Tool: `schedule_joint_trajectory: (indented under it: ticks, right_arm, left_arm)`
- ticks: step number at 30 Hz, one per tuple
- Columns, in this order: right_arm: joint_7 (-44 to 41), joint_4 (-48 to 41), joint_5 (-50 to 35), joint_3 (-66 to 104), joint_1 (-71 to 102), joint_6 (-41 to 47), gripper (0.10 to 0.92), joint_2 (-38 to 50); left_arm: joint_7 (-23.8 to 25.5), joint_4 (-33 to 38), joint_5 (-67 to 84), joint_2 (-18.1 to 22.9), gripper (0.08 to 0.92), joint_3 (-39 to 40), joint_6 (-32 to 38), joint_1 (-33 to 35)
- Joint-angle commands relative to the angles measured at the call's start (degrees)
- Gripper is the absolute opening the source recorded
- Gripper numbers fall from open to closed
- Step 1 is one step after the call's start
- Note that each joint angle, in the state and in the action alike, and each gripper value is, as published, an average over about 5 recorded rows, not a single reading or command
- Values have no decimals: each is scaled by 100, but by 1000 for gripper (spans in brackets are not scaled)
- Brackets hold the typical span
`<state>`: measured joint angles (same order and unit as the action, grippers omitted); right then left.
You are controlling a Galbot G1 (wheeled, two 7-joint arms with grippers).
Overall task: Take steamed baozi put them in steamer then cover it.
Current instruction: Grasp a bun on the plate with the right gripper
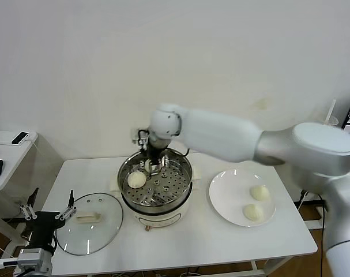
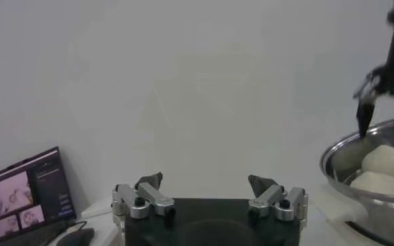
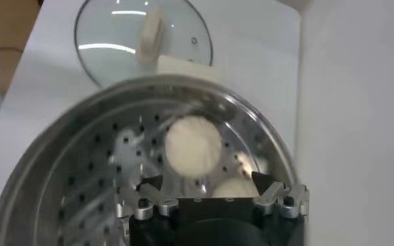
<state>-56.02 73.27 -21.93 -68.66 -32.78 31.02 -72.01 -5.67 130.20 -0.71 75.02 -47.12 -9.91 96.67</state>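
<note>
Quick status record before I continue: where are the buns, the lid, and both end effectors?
buns in steamer: two cream-white round buns, one in plain sight, the second partly hidden by the right end effector
steamer: shiny perforated steel basket on a white pot base
buns on plate: two on the flat white plate
lid: clear glass lid with cream handle flat on the white table, beside the steamer
right end effector: open, above the basket
left end effector: open, idle beside the lid

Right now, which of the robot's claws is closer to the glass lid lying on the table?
Left. The left claw hangs open beside the glass lid, at the table's left edge. The right claw is open over the steamer, farther away.
</note>
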Motion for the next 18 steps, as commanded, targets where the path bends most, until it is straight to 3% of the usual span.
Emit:
schedule_joint_trajectory:
  ticks: [1,10,18]
  right_arm:
    - [-578,1528,603,-418,-714,-423,823,2098]
    - [-944,2192,1652,200,282,-1112,823,4025]
    - [-1011,2248,2715,1313,2016,-1473,823,4711]
  left_arm:
    - [1,-24,20,-31,823,18,-7,3]
    - [-2,-109,-20,-28,823,44,-4,16]
    - [-9,-114,-109,15,823,122,-12,38]
